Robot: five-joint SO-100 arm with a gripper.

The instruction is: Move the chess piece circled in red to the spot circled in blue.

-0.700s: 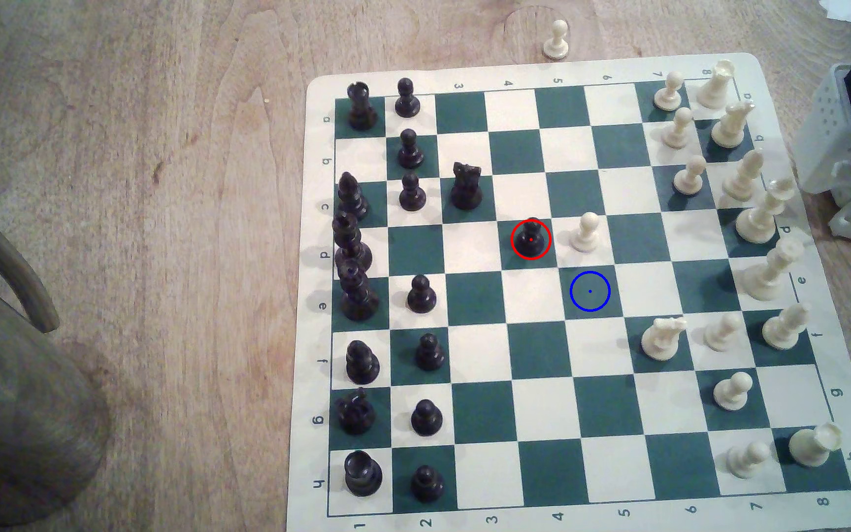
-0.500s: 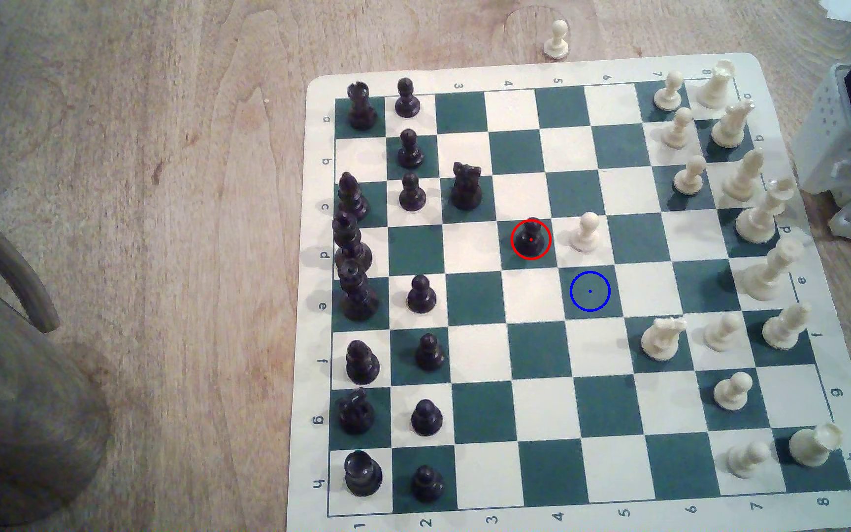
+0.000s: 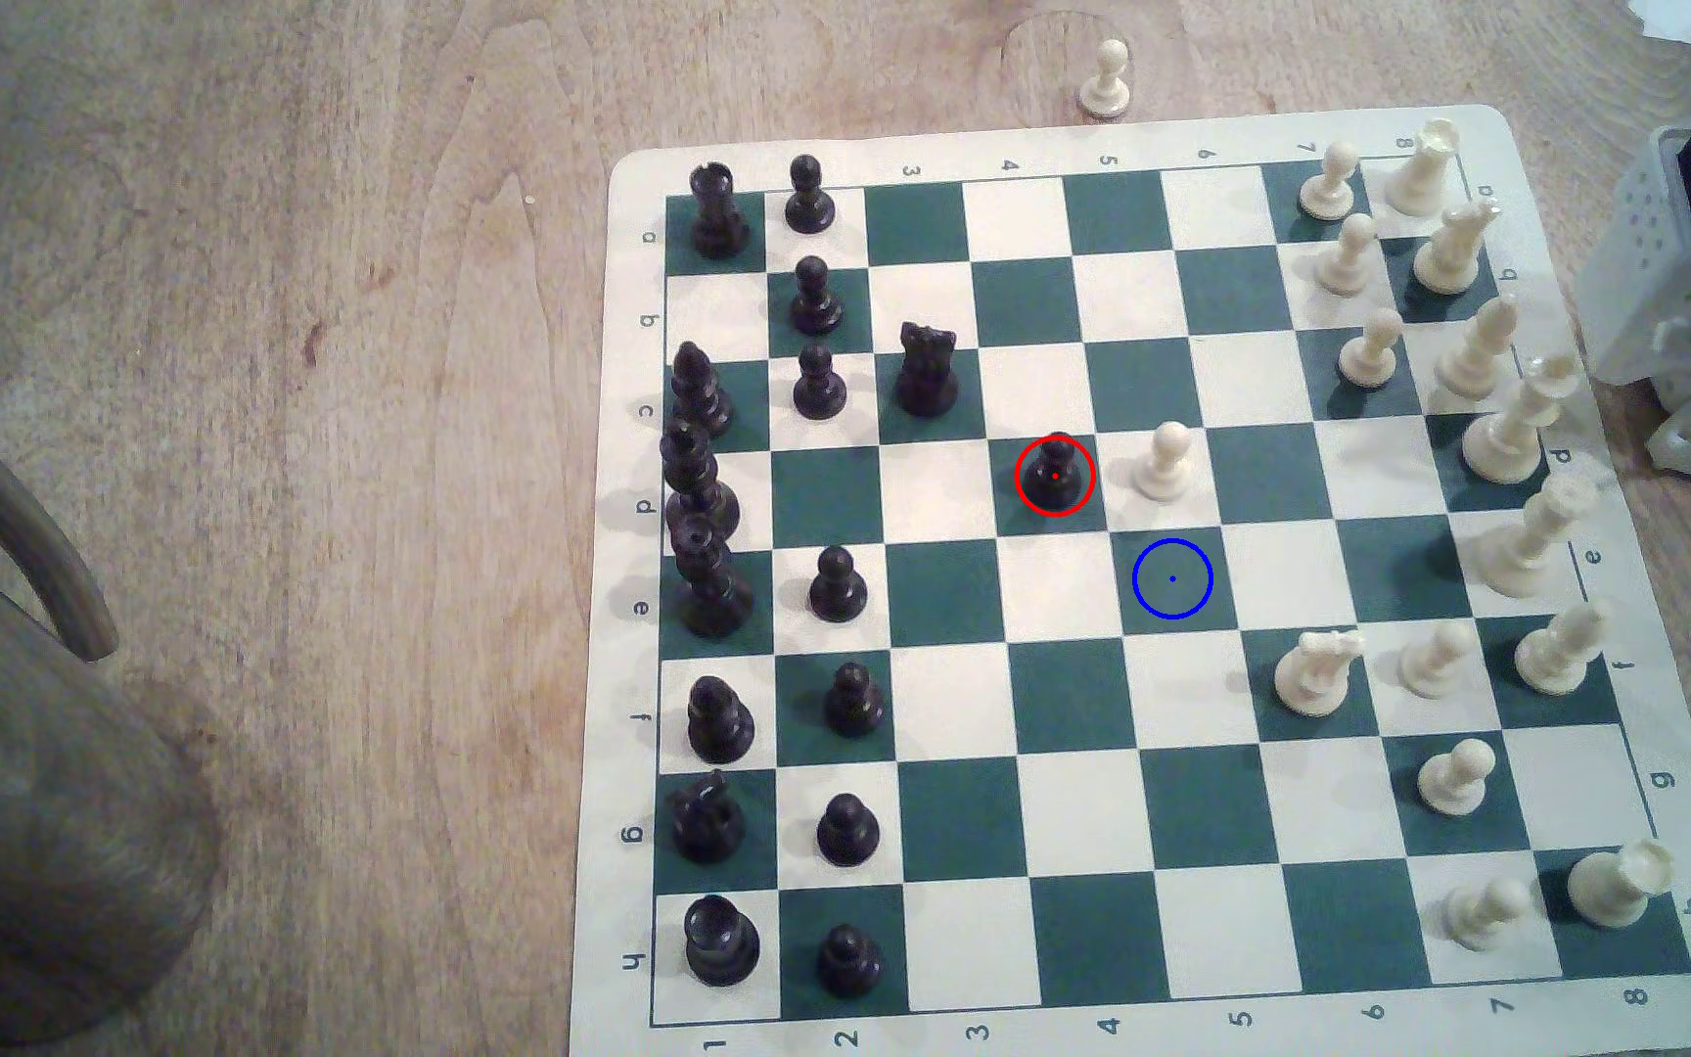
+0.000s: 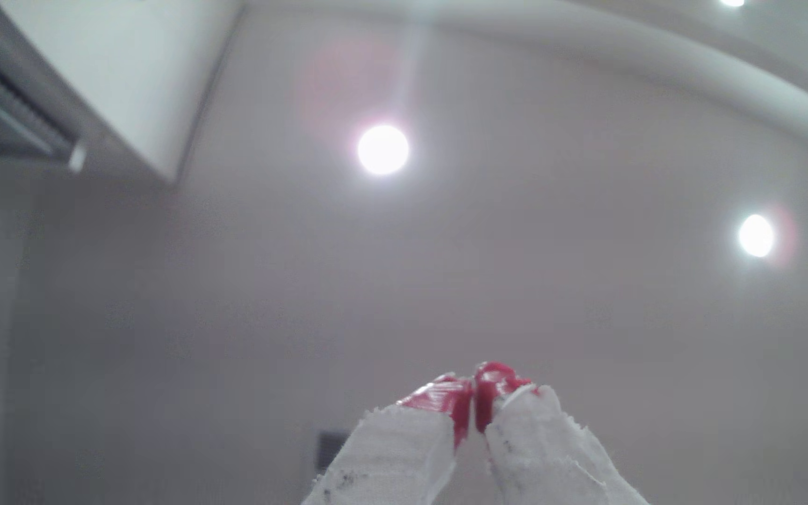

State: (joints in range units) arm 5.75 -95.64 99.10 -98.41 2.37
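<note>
1 chess piece [image 3: 1055, 476], 1 spot [image 3: 1172, 578], 1 closed pincer [image 4: 471, 394]

White perforated 3D-printed arm base [image 3: 1680, 295] at the exterior view's upper right edge, black servo blocks, red and white wires, gripper [image 4: 472, 405] with red-tipped fingers [image 4: 441, 395], shanks wrapped in frayed white tape, grey smudges

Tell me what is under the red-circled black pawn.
The small glossy black pawn stands upright on a dark green board square, ringed in red. The patch beneath its round base is covered.
</note>
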